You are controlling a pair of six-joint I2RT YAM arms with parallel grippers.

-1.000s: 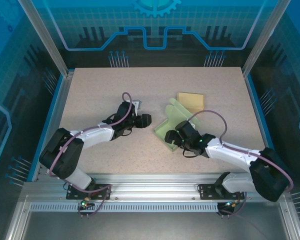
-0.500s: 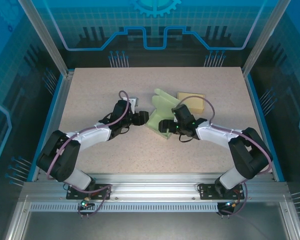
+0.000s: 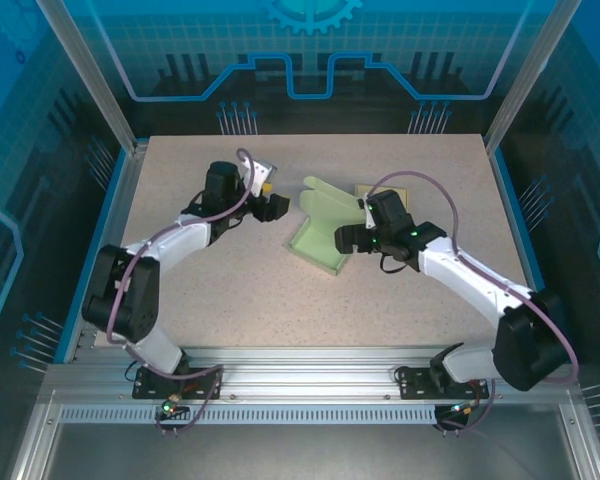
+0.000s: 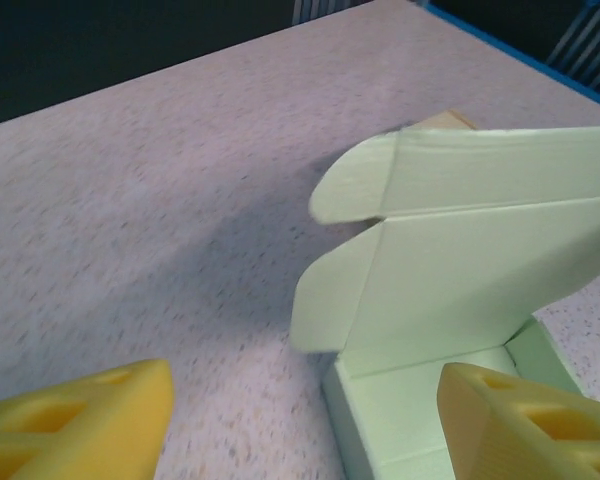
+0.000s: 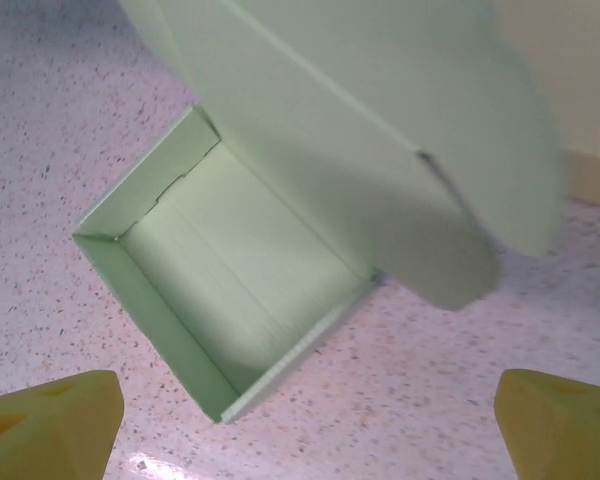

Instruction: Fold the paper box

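The pale green paper box (image 3: pixel 318 238) lies mid-table as an open tray, its lid (image 3: pixel 328 197) with rounded flaps standing up at the far side. My left gripper (image 3: pixel 278 206) hovers just left of the lid, open; in the left wrist view its yellow fingertips (image 4: pixel 80 420) frame the box (image 4: pixel 460 290), and the tray's near corner sits low between them, ungripped. My right gripper (image 3: pixel 346 240) is open at the tray's right edge. The right wrist view looks down into the tray (image 5: pixel 230 290) under the raised lid (image 5: pixel 380 130), with bare table between the right gripper's (image 5: pixel 305 435) fingers.
A closed tan box (image 3: pixel 392 194) lies on the table behind the right wrist, its edge showing as the tan box (image 5: pixel 592 175) right of the lid. Speckled tabletop (image 3: pixel 230 290) is open in front of the box. A blue rail (image 3: pixel 105 230) borders the table's left side.
The box has slid left and away from the near right. The left gripper drew back toward the far left. The right gripper swung up beside the tray's right edge.
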